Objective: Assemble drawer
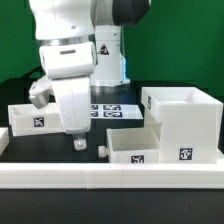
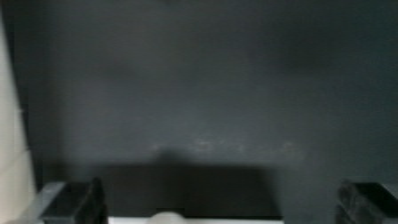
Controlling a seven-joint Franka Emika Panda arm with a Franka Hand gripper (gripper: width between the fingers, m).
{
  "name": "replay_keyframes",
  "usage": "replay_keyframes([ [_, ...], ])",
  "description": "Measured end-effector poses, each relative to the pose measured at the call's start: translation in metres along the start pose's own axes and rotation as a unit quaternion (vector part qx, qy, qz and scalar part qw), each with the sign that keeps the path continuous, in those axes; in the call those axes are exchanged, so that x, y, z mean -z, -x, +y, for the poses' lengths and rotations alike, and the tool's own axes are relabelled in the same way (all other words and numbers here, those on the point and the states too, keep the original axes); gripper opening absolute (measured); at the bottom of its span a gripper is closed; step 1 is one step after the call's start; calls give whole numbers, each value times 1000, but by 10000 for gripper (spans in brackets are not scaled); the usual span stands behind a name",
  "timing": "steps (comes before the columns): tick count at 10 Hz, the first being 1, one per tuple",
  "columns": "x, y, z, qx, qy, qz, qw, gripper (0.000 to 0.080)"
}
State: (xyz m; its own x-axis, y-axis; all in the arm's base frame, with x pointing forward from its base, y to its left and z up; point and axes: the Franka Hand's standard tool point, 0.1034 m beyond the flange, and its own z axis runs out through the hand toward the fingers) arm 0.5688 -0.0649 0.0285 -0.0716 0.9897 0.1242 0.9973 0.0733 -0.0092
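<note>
The drawer's large white casing (image 1: 185, 125) stands on the exterior view's right, open side up, with a tag on its front. One small open-top tray (image 1: 133, 151) sits just beside it, near the front rail. The other tray (image 1: 33, 117) sits on the exterior view's left. My gripper (image 1: 91, 146) points down over the black table between the two trays, open and holding nothing. In the wrist view the gripper (image 2: 217, 205) shows dark fingers (image 2: 71, 200) far apart over bare dark table. A white edge with a rounded bump (image 2: 167, 217) shows between them; I cannot tell which part it is.
The marker board (image 1: 110, 111) lies flat behind the gripper. A long white rail (image 1: 110, 179) borders the table's front. A pale strip (image 2: 9, 130) runs along one side of the wrist view.
</note>
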Motion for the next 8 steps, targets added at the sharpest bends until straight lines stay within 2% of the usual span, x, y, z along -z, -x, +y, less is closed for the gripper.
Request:
replay_keyframes([
  [3, -17, -18, 2, -6, -9, 9, 1000, 649],
  [6, -15, -41, 8, -15, -6, 15, 1000, 649],
  [8, -15, -44, 9, -18, -6, 16, 1000, 649],
])
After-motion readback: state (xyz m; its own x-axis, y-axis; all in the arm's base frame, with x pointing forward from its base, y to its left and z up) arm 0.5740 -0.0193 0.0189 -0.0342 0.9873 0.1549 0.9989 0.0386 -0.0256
